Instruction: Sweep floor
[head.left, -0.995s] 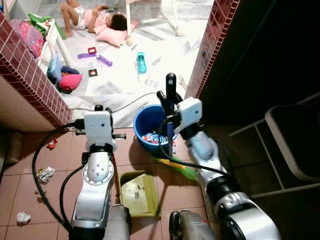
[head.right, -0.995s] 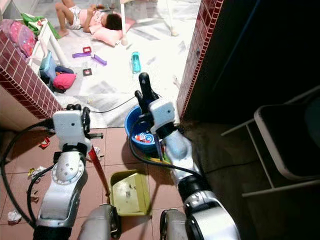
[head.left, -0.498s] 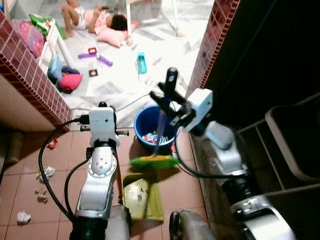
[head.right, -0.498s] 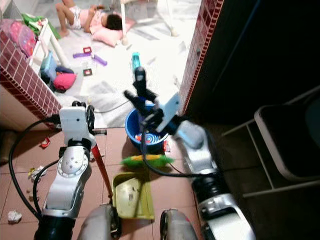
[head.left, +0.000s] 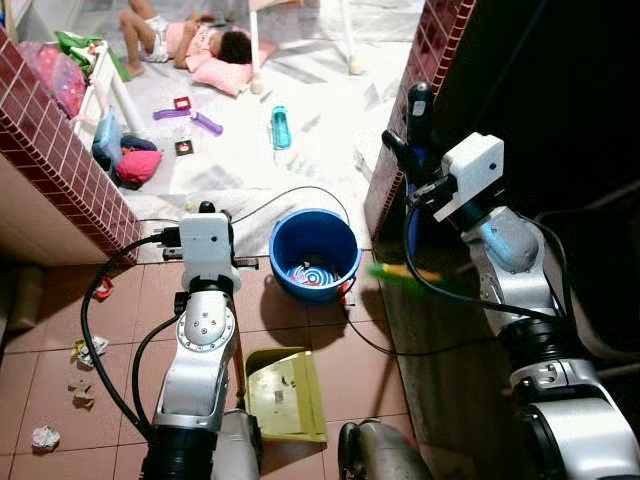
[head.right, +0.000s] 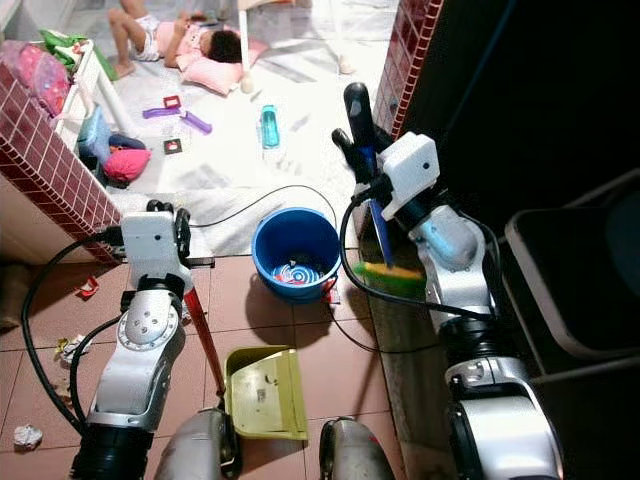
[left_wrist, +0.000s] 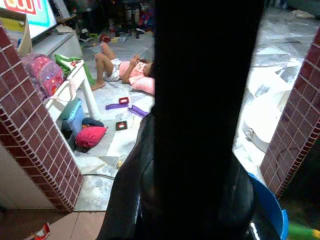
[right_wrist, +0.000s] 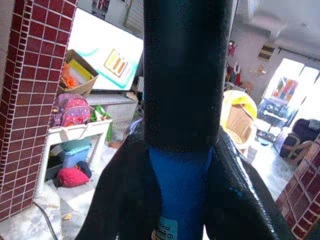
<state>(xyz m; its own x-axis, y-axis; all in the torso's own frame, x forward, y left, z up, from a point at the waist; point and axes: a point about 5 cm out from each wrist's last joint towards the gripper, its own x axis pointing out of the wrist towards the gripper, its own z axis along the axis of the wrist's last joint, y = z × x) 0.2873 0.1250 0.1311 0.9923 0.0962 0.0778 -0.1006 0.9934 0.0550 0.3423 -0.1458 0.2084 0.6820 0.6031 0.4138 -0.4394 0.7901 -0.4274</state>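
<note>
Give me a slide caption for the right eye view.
Right gripper holds the broom raised beside the blue bucket; left gripper holds the yellow dustpan on the tiles.

Both arms are silver, built of rounded, glossy segments joined by dark rings. A boxy white housing sits at each wrist, just behind the fingers. The left gripper and the right gripper each carry two long black fingers with a smooth, slightly shiny surface. Thick black cables loop out from behind each white housing and run back along the arm. On the left arm, behind the housing, a round silver joint cap shows a ring of small holes. Two rounded grey body parts sit lowest in the eye views.
</note>
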